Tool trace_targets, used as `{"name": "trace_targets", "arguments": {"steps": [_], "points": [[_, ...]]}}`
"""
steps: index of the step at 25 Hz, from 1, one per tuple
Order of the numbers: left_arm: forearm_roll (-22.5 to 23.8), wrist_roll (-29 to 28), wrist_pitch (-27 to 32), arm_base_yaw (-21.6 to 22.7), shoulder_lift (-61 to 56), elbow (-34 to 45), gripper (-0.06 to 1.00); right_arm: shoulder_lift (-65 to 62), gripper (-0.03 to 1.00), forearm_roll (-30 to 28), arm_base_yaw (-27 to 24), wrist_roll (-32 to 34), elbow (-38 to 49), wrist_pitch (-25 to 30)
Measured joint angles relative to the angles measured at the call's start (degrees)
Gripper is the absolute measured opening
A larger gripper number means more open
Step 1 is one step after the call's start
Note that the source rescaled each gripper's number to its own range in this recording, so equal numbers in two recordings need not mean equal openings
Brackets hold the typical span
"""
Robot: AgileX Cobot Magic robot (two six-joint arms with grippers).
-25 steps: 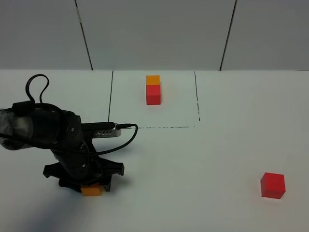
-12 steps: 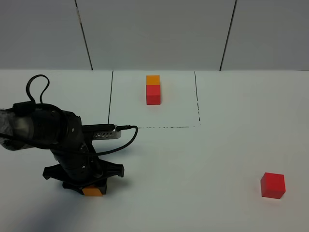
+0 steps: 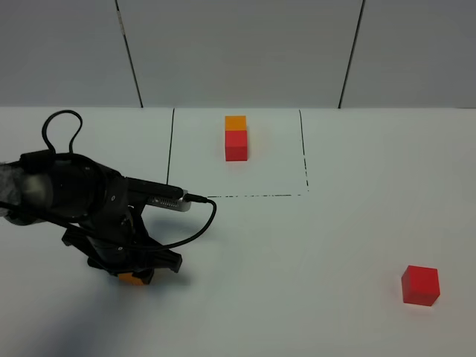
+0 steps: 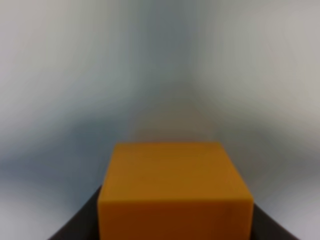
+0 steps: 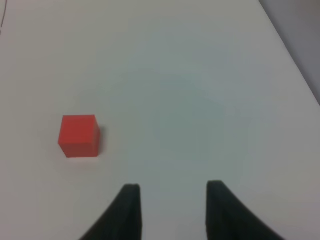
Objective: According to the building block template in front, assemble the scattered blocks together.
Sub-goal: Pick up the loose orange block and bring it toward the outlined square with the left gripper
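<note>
I am counting four cubes on the worktop [image 3: 312, 245]: two orange and two red. Two of them are forming the template pair [image 3: 236, 138], orange joined to red, with the orange one toward the far edge. The pair is sitting near the middle of the far edge, inside the thin black rectangle [image 3: 303, 149].

The other two are loose. The loose orange cube [image 3: 132, 279] is near the front left corner, and my left gripper [image 3: 132, 273] is clamping it between closed fingers. The loose red cube [image 3: 420, 285] is sitting alone near the front right corner, well apart from everything else.

The high camera is showing all four cubes and my left arm, but not my right arm. My left wrist camera is showing only the orange cube, filling the near view, with a dark finger on each side (the worktop behind it is a blur). I cannot tell whether the cube is touching the worktop. My right wrist camera is showing the red cube off to one side of my right gripper [image 5: 173, 186], whose fingers are standing apart and holding nothing.

My left arm is crouching low near the left edge, wrist pointing down, and a black cable [image 3: 197, 223] is looping beside it.
</note>
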Motion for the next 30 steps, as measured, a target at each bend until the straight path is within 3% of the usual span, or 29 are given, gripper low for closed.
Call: {"name": "trace_targets", "arguments": {"steps": [4, 9, 12, 17, 20, 24, 30], "points": [[0.62, 10.09, 10.05, 0.00, -0.57, -7.07, 0.00, 0.00, 0.00, 0.00, 0.00, 0.00, 0.00, 0.00], [0.35, 27.62, 22.18, 0.00, -0.57, -15.15, 0.00, 0.00, 0.00, 0.00, 0.00, 0.00, 0.00, 0.00], [-1.36, 38.55, 26.12, 0.00, -0.57, -17.62, 0.00, 0.00, 0.00, 0.00, 0.00, 0.00, 0.00, 0.00], [-3.88, 55.18, 27.20, -1.86, 0.05, -18.03, 0.00, 0.00, 0.00, 0.00, 0.00, 0.00, 0.00, 0.00], [-1.40, 59.49, 27.12, -4.42, 1.62, -18.03, 0.00, 0.00, 0.00, 0.00, 0.00, 0.00, 0.00, 0.00], [2.80, 60.49, 25.25, -6.64, 4.54, -18.03, 0.00, 0.00, 0.00, 0.00, 0.00, 0.00, 0.00, 0.00], [3.64, 62.49, 20.04, -7.70, 7.87, -18.03, 0.00, 0.00, 0.00, 0.00, 0.00, 0.00, 0.00, -0.05]]}}
